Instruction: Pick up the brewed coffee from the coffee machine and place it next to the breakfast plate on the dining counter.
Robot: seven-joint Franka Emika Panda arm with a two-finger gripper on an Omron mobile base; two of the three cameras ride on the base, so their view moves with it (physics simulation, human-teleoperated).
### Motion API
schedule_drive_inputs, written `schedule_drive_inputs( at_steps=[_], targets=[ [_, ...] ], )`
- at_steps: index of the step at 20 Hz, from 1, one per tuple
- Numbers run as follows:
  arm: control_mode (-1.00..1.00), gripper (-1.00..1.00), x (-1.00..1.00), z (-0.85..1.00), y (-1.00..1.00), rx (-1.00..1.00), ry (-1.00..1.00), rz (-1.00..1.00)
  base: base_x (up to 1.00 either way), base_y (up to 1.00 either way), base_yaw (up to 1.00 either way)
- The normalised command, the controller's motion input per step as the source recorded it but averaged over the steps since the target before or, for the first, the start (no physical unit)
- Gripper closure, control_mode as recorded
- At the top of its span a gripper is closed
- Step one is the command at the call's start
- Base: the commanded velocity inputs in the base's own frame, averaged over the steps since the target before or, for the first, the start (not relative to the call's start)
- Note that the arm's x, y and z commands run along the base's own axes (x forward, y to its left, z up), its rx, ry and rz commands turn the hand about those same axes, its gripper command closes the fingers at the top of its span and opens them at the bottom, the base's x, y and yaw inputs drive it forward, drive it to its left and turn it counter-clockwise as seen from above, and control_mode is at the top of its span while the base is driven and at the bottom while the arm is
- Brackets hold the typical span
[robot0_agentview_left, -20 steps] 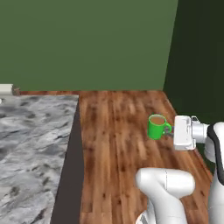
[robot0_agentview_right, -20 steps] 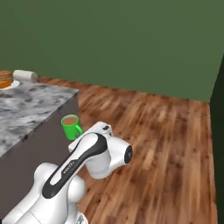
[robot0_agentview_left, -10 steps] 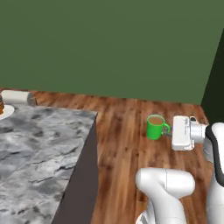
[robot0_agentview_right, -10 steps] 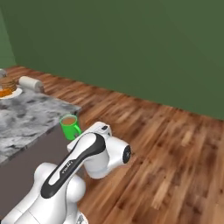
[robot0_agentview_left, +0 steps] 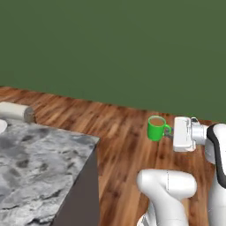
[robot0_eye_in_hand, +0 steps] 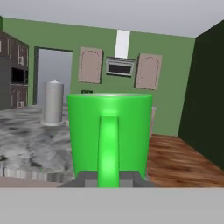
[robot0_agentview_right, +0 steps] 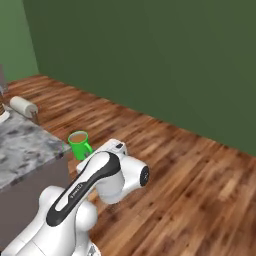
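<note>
Dark green wall [robot0_agentview_left: 110, 48] across the back, brown plank floor [robot0_agentview_left: 119, 132] running beneath it. Off to the far side — lighter green wall [robot0_eye_in_hand: 175, 78] with two beige arched panels [robot0_eye_in_hand: 90, 65], a grey range hood [robot0_eye_in_hand: 119, 66] between them under a white duct. Dark wooden cabinets [robot0_eye_in_hand: 13, 74] beside a pale doorway [robot0_eye_in_hand: 52, 65].

Green mug [robot0_agentview_left: 156, 128] of brown coffee, upright in mid-air (handle held), beside the grey marbled worktop [robot0_agentview_left: 39, 163].
</note>
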Motion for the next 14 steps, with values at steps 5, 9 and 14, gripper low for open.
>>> schedule_drive_inputs(
  at_steps=[5,9,14],
  targets=[
    [1.00,1.00,0.00,0.00,0.00,0.00,0.00,0.00,1.00,-0.73,0.34],
    [1.00,1.00,0.00,0.00,0.00,0.00,0.00,0.00,1.00,-0.59,0.41],
    [1.00,1.00,0.00,0.00,0.00,0.00,0.00,0.00,1.00,-0.38,0.51]
  ],
)
